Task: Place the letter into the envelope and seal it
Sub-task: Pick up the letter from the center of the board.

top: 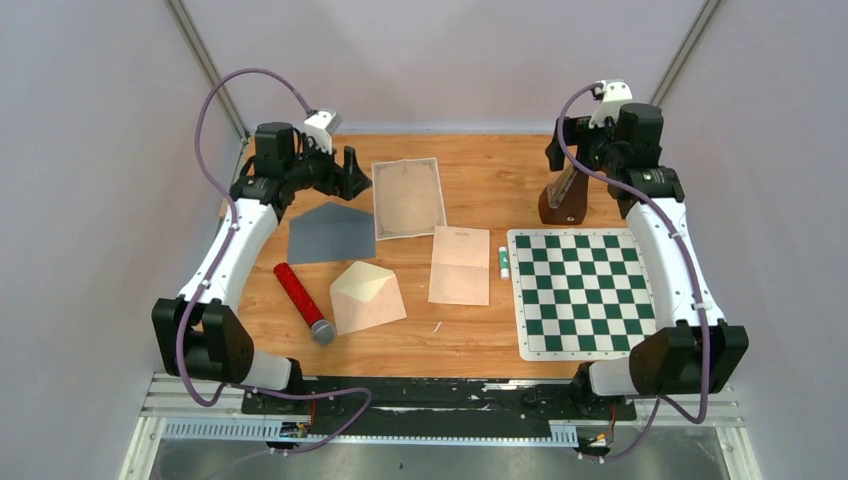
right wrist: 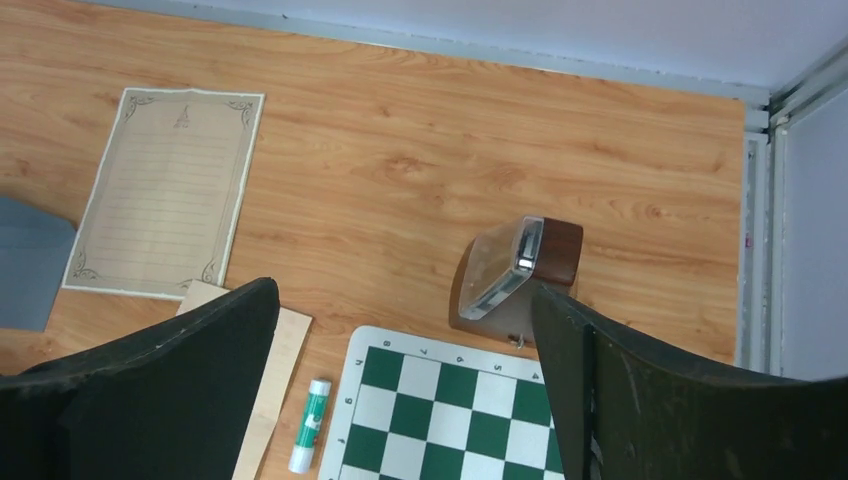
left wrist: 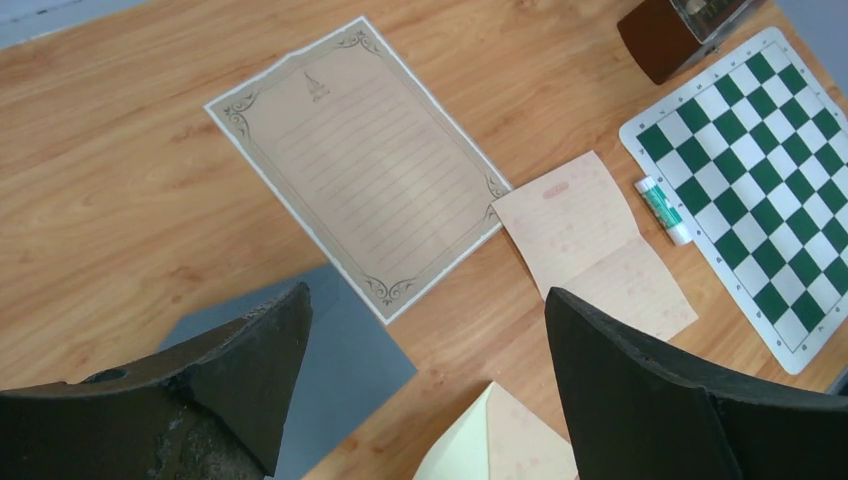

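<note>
Top view: the left claw hangs over the far left of the bench, jaws spread wide and holding nothing. The right claw hangs at the far right above a brown box, likewise wide open and empty. The pink folded letter lies flat near the bench centre, apart from the cream envelope, which lies to its left with the flap raised. A glue stick lies between the letter and the green chess mat. An ornate lined sheet lies beyond the letter, a grey envelope to that sheet's left, and a red tube just beside the cream envelope's left edge. Left wrist view: the left claw shows both fingers far apart with only bench surface between them. The ornate lined sheet lies ahead, and the pink folded letter meets its near right corner. The glue stick sits against the chess mat border. The grey envelope and a corner of the cream envelope show at the lower edge. Right wrist view: the right claw is fully spread and grips nothing. The brown box stands tilted just beyond the chess mat. The glue stick lies beside the mat, with an edge of the pink folded letter to its left.
</note>
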Tool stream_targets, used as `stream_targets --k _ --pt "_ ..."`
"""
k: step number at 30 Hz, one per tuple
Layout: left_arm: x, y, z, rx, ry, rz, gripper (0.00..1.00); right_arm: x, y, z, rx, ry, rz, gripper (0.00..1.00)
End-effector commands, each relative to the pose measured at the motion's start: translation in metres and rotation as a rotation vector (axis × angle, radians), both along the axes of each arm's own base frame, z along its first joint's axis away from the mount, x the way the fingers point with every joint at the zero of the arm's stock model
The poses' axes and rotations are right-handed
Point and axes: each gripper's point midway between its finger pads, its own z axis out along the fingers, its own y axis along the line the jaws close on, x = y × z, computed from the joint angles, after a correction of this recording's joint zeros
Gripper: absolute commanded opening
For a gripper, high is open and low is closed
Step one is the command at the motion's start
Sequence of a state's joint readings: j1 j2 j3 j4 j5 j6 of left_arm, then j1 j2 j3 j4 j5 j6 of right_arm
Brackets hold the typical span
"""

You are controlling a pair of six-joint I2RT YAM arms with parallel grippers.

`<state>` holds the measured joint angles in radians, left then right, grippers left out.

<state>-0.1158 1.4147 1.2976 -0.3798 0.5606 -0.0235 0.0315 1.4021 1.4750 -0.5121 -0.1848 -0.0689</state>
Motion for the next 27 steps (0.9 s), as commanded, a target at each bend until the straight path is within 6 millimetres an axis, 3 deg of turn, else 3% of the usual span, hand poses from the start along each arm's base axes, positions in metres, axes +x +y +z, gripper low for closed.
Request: stream_targets --k 1,6,9,14,18,21,27 --pt "-0.008 -0.007 -0.003 0.017 0.010 -0.031 0.94 -0.020 0.021 0.009 0.076 -0.019 0.074 1.00" --pt "-0.022 -0.027 -0.021 -0.033 0.055 -0.131 0.97 -0.083 0.105 -0.019 0.191 0.059 0.672 0.95" --pt "-0.043 -0.047 -0.026 -0.119 0.104 -0.275 0.99 -0.088 0.128 -0.049 0.254 0.180 0.716 0.92" --pt "-0.047 -0.057 -0.039 -0.186 0.149 -0.295 0.99 -0.074 0.144 -0.101 0.414 0.417 0.714 0.86" --pt "-0.042 -0.059 -0.052 -0.180 0.159 -0.285 0.97 -0.052 0.145 -0.142 0.488 0.580 0.596 0.84" --pt "-0.035 -0.059 -0.070 -0.159 0.193 -0.248 0.93 -0.041 0.149 -0.158 0.513 0.619 0.555 0.83" --pt "-0.036 -0.068 -0.084 -0.143 0.221 -0.250 0.94 -0.031 0.153 -0.193 0.486 0.695 0.463 0.84"
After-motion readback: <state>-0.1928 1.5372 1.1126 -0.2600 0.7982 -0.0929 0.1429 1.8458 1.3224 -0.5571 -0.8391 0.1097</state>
